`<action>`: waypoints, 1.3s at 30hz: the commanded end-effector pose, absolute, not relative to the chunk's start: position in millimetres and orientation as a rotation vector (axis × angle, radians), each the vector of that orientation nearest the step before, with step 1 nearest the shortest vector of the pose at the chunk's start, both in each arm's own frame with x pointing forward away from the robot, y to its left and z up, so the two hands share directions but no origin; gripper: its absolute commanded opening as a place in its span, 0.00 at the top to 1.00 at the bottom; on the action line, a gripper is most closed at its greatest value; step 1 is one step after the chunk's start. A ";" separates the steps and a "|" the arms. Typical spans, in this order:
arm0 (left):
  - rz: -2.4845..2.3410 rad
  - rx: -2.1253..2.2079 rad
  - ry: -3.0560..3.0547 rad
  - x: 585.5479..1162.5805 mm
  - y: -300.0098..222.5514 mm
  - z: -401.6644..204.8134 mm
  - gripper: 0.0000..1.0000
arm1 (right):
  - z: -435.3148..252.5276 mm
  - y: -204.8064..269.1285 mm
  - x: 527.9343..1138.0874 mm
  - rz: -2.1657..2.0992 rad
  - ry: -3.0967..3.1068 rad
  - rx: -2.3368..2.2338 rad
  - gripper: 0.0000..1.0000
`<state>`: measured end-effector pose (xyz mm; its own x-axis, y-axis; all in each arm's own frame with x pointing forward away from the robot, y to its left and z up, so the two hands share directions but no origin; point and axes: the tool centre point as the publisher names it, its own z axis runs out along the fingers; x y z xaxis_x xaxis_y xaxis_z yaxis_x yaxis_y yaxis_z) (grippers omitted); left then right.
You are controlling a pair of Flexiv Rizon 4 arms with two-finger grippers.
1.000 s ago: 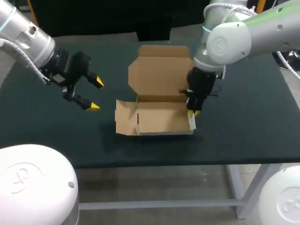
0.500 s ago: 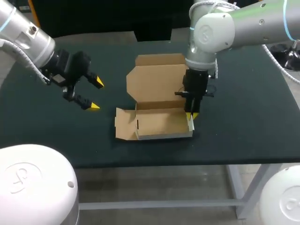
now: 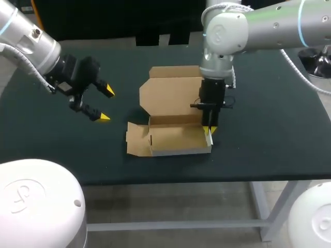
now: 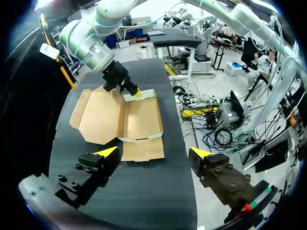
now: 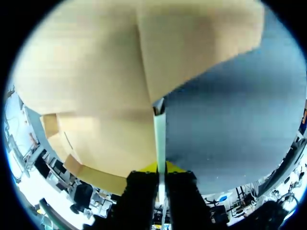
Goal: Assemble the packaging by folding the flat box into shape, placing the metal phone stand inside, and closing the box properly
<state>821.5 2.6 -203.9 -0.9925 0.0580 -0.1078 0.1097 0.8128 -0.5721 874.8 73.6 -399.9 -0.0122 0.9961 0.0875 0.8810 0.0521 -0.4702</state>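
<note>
A brown cardboard box (image 3: 176, 138) lies half folded at the table's middle, with its lid (image 3: 173, 95) flat behind it and its left side flap (image 3: 135, 140) still spread out. My right gripper (image 3: 209, 129) points down at a slant at the box's right end and is shut on the thin upright right side wall (image 5: 159, 136). The box floor (image 5: 105, 139) lies beside that wall. My left gripper (image 3: 106, 104) hangs open above the table, left of the box and clear of it. In the left wrist view the left gripper (image 4: 154, 153) faces the box (image 4: 141, 115) and the right gripper (image 4: 133, 92). No phone stand is visible.
The dark green table (image 3: 269, 134) has bare mat right of the box and along the front edge (image 3: 207, 175). My right arm (image 3: 222, 36) stands over the box's back right corner.
My right arm has come down slightly with the side wall pinched. The box and lid have shifted slightly left with it. The left arm has kept still.
</note>
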 end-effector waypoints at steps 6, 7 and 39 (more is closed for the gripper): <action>-0.920 0.135 2.914 821.3 2.8 -202.8 0.00 | -403.7 76.0 875.5 0.403 -1.953 -1.913 0.93; -0.920 0.135 2.914 821.3 2.8 -202.8 0.00 | -403.8 76.0 875.5 0.403 -1.953 -1.921 0.93; -0.920 0.135 2.914 821.3 2.8 -202.8 0.00 | -414.3 77.3 882.7 0.243 -2.048 -2.006 0.91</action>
